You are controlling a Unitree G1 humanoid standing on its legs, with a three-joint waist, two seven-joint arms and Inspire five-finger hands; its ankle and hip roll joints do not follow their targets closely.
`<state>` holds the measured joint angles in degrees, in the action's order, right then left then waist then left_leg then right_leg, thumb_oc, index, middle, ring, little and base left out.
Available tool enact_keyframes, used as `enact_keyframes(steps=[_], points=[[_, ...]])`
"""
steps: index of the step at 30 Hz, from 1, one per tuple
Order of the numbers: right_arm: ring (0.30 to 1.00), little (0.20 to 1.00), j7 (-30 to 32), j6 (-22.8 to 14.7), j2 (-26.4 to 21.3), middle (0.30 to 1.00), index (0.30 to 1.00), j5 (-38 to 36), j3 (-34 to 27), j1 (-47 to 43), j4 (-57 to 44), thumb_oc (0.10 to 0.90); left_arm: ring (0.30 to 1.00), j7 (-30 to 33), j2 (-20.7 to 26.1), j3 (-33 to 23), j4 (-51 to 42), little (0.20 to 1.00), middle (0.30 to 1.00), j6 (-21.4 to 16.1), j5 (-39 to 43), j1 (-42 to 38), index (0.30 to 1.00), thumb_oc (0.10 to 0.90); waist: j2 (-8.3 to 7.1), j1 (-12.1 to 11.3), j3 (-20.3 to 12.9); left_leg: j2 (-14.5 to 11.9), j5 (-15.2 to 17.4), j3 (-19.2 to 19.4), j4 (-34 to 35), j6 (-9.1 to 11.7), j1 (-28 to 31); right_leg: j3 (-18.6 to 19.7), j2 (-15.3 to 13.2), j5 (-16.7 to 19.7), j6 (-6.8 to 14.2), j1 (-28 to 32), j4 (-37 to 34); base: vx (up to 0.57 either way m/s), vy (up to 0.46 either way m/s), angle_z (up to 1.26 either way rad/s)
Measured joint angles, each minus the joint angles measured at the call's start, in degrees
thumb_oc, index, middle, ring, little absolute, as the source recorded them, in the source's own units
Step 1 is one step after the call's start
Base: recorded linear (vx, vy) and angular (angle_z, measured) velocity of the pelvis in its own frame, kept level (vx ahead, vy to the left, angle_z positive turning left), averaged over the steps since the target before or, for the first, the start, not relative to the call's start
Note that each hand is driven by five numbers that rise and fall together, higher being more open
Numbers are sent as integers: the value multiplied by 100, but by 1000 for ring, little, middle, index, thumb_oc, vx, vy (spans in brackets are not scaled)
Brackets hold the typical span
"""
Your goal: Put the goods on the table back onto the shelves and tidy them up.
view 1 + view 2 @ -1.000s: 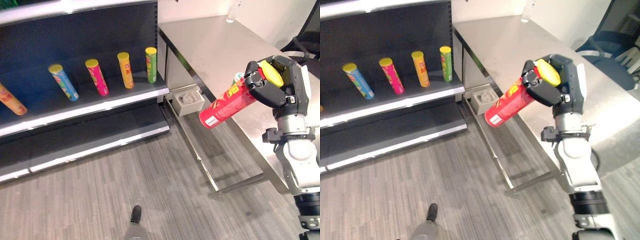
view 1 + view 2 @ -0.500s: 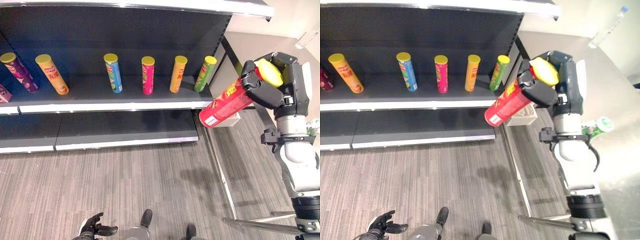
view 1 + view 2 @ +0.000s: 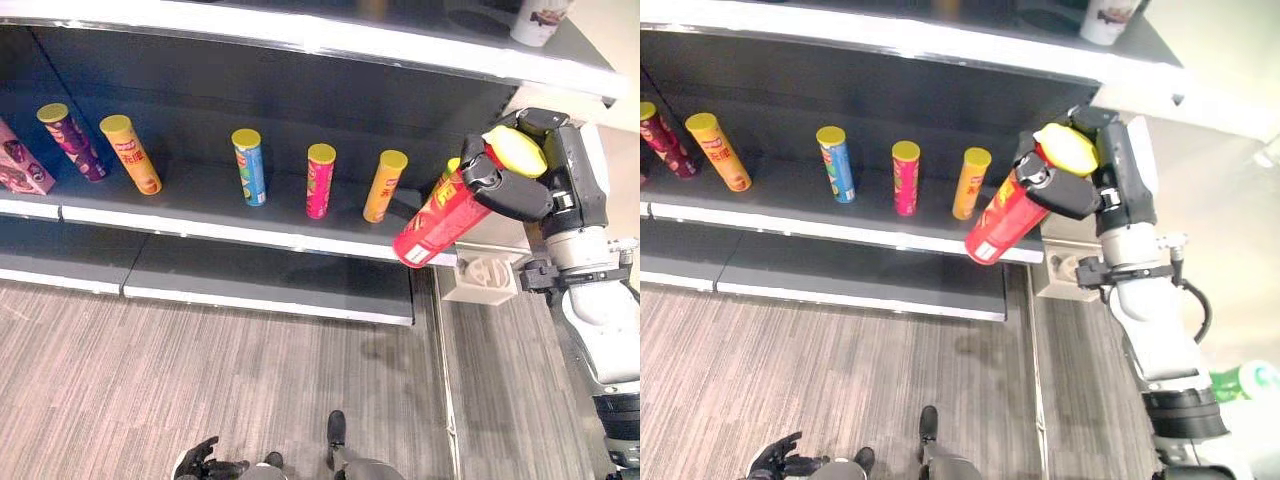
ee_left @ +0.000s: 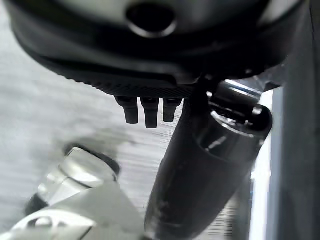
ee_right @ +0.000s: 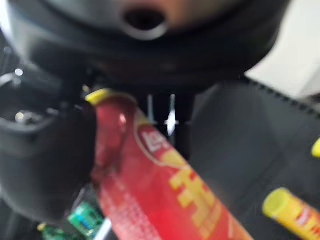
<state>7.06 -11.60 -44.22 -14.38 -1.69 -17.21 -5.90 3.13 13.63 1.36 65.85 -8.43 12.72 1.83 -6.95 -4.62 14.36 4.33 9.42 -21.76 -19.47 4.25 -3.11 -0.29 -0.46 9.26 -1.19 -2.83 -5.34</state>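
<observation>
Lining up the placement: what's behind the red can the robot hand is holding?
A green can stands on the shelf behind the red can, held in the right robot hand; only its yellow lid shows, the body is covered.

The red crisp tube (image 3: 440, 220) has a smooth, glossy printed wrap and a yellow plastic-looking lid, and the right hand (image 3: 520, 185) curled round it is matt black, plastic-looking, on a smooth silver-grey forearm. The shelf (image 3: 200, 190) is matt dark board with a bright, shiny metal-looking front edge, and the tubes standing on it, such as the blue tube (image 3: 249, 168), share the same slick printed finish. The floor (image 3: 200, 380) looks like matt, grey, streaked carpet, above which the left hand (image 3: 205, 462) shows matt black
</observation>
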Motion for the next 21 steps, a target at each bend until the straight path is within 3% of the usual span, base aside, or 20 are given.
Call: enact_keyframes(steps=[3,4,6,7,8,10,11,12,13,14,15,16,17,18,19,20,21], points=[[300,300,-56,-3,43,300,300,-2,-1,20,-10,400,900,12,14,-172,-84,900,900,-6,79,-8,900,800,-16,-7,15,-722,-64,243,393,108,-200,11,59,-124,19,43,2,67,259,-4],[300,300,-56,-14,68,300,300,-8,-14,38,-15,400,900,51,27,-325,-68,900,900,-5,82,-2,900,800,65,-34,19,-1432,-283,353,1033,426,-243,172,147,-135,26,51,3,52,331,-45],[300,300,-39,-51,175,300,300,-13,-145,172,-23,400,900,110,70,-442,-62,900,900,2,80,-1,900,800,142,0,3,-1834,-442,266,1531,665,-297,285,211,-212,166,28,2,134,788,-30],[300,300,-31,-92,191,300,300,-31,-628,760,-200,400,900,148,135,-341,59,900,900,2,70,-135,900,800,315,21,40,-2155,-490,327,1760,752,-512,346,222,-251,242,21,8,143,866,-1],[300,300,-38,-57,395,300,300,-3,-858,965,-206,400,900,115,126,-491,77,900,900,-21,67,-120,900,800,360,111,9,-2260,-521,522,1912,635,-616,302,144,-300,282,18,6,83,718,-9],[300,300,95,-7,603,300,300,-23,-963,967,-80,400,900,132,105,-461,117,900,900,6,64,-38,900,800,506,226,-21,-2146,-587,562,2004,631,-603,199,-25,-406,349,20,6,-20,520,-31],[300,300,124,29,574,300,300,-18,-1074,1084,-106,400,900,129,50,-346,119,900,900,9,59,-41,900,800,629,259,-71,-2102,-612,542,1951,703,-586,283,-89,-327,495,6,18,-109,716,-48],[300,300,220,39,704,300,300,34,-1249,1244,-190,400,900,92,34,-129,136,900,900,41,-20,-49,900,800,716,343,-106,-1574,-601,676,1478,595,-678,381,-413,-186,663,-58,46,-102,521,-66],[300,300,282,49,827,300,300,34,-1206,1256,-217,400,900,88,37,-129,156,900,900,64,-114,-44,900,800,703,358,-99,-1255,-869,705,1377,432,-675,549,-611,-142,721,-178,146,-149,671,-56],[300,300,306,82,994,300,300,34,-1180,1498,-402,400,900,102,86,-160,137,900,900,94,-179,-121,900,800,646,482,-51,-900,-830,862,1155,245,-824,565,-936,1,613,-236,262,-104,332,-38],[300,300,297,116,1053,300,300,37,-1034,1542,-398,400,900,118,153,-182,112,900,900,64,-191,-141,900,800,660,584,-29,-651,-704,959,885,-62,-922,522,-1022,325,309,-298,325,-153,494,-26],[300,300,298,169,1119,300,300,40,-930,1543,-386,400,900,81,223,-196,89,900,900,19,-214,-160,900,800,713,555,-36,-658,-636,1045,680,-197,-980,533,-1017,668,-127,-348,292,-162,473,-36],[300,300,298,188,1150,300,300,37,-823,1567,-390,400,900,88,281,-223,62,900,900,-17,-224,-170,900,800,798,553,-41,-727,-637,1176,657,-244,-965,484,-1063,710,-165,-368,430,-159,474,-31],[300,300,263,189,1113,300,300,42,-751,1650,-407,400,900,101,399,-215,24,900,900,-7,-232,-221,900,800,865,520,-32,-683,-640,1349,545,-536,-956,104,-1179,941,-53,-323,818,-139,592,-37],[300,300,177,211,1135,300,300,60,-724,1671,-422,400,900,-4,505,-330,-102,900,900,-30,-282,-212,900,800,926,316,-49,-730,-684,1605,613,-563,-858,-620,-1394,762,63,-516,1669,-56,292,-19],[300,300,176,206,1136,300,300,59,-710,1706,-440,400,900,29,559,-343,-122,900,900,-34,-277,-190,900,800,973,287,-170,-675,-735,1601,744,-518,-832,-506,-1484,424,322,-557,2055,-53,409,-15],[300,300,171,199,1094,300,300,67,-781,1760,-533,400,900,32,597,-459,-119,900,900,-42,-285,-181,900,800,1000,205,-243,-574,-810,1662,829,-711,-845,-474,-1623,214,791,-550,2616,-10,244,15]])
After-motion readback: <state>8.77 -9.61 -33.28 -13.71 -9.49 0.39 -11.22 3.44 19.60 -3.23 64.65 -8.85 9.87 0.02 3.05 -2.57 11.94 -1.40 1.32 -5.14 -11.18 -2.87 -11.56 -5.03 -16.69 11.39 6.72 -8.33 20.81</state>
